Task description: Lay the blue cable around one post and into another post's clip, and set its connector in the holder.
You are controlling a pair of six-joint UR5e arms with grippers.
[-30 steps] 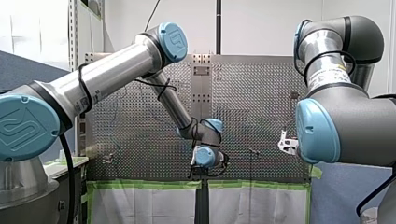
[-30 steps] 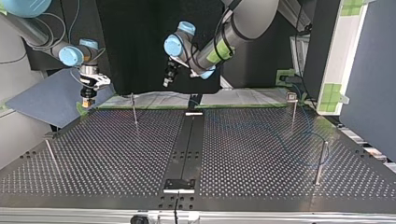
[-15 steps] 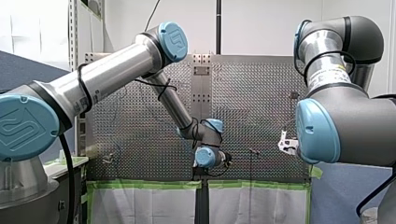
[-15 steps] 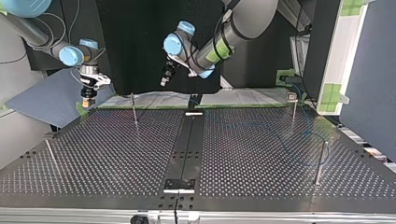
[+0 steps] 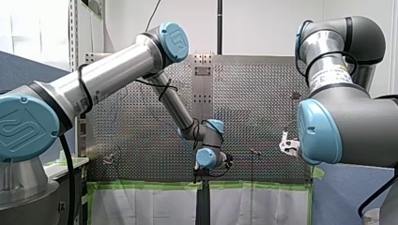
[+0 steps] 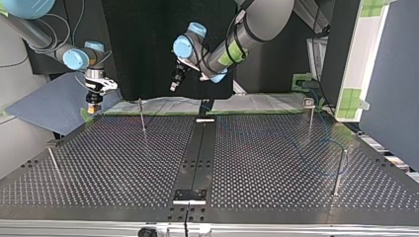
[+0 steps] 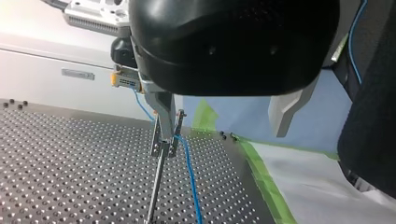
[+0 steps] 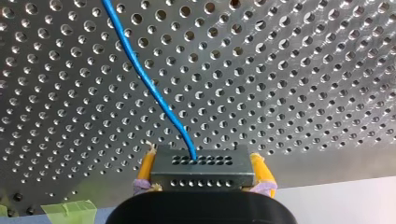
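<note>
Holding the grey connector between its yellow pads, our right gripper hangs at the upper left of the top view, the blue cable running out over the holey table, while our left gripper, upper middle, gapes wide and grips nothing.

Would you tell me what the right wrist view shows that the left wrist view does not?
Only the right wrist view: rows of holes in the connector, the blue cable entering one. Only the left wrist view: a post whose clip the blue cable passes. Both: blue cable, perforated table, and my right gripper holding the connector.
</note>
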